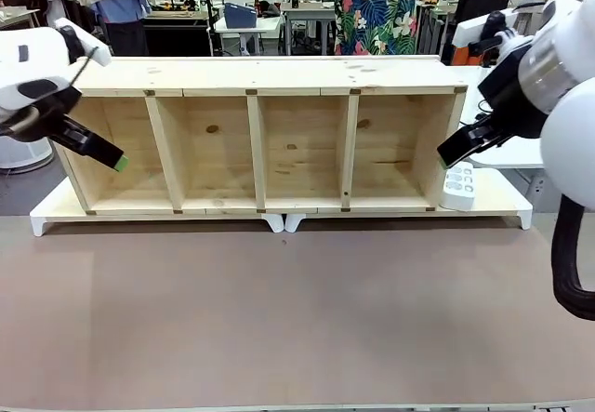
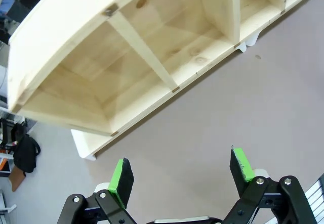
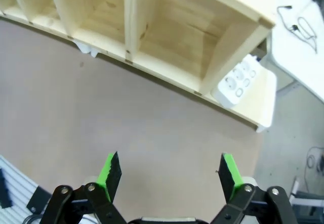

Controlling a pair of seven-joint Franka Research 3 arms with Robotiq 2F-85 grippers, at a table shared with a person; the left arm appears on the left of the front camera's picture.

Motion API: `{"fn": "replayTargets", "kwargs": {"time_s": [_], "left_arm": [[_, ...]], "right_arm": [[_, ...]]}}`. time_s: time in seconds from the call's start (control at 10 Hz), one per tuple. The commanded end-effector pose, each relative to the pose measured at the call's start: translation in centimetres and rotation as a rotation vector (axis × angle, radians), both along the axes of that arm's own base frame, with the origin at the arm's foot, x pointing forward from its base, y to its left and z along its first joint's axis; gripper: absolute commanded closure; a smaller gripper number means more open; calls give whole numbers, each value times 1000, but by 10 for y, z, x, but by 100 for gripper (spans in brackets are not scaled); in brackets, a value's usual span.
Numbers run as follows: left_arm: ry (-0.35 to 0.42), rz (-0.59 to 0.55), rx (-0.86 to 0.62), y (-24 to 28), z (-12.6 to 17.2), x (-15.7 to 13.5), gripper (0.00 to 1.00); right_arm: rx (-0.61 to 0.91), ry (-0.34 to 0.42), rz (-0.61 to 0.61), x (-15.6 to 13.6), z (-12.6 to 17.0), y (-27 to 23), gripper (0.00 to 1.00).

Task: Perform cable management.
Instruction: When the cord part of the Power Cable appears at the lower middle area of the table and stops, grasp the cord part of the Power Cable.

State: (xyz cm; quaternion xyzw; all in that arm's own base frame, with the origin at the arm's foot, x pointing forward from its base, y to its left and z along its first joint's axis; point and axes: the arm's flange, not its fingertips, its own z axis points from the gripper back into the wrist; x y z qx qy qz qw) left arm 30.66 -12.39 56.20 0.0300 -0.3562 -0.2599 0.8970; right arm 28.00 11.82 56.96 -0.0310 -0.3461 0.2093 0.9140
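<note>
The cable is on a white side table. My left gripper (image 1: 117, 161) hangs in front of the left end of a long wooden shelf unit (image 1: 256, 77). In the left wrist view it (image 2: 182, 176) stands open above the brown table top, with nothing between its green pads (image 2: 121, 176). My right gripper (image 1: 444, 159) hangs at the shelf's right end, just above a white power strip (image 1: 457, 187). The right wrist view shows it (image 3: 169, 173) open and empty over the table, with the power strip (image 3: 237, 80) farther off.
The shelf unit (image 3: 152, 57) has several open, empty compartments and rests on a white base (image 1: 56, 217) along the table's far side. The brown table top (image 1: 297, 319) lies bare in front of it. Thin dark wires (image 3: 296, 24) lie on a white side table. A person in a floral shirt (image 1: 375, 7) stands behind.
</note>
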Motion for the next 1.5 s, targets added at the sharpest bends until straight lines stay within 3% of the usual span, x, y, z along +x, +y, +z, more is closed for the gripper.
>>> {"fn": "replayTargets", "kwargs": {"time_s": [0.0,0.3,0.9,1.0,1.4], "left_arm": [[-36,67,-29,43,-91,-95,0],[-40,148,-139,75,-96,-118,0],[-19,162,-118,81,-104,-120,0],[-14,176,-132,66,52,-63,0],[-14,176,-132,66,52,-63,0]], "right_arm": [[9,-28,-52,-70,-83,-32,0],[61,-38,-88,-81,-93,-46,0],[77,-28,-86,-86,-99,-46,0],[50,-21,-80,-32,24,-17,0],[50,-21,-80,-32,24,-17,0]]}}
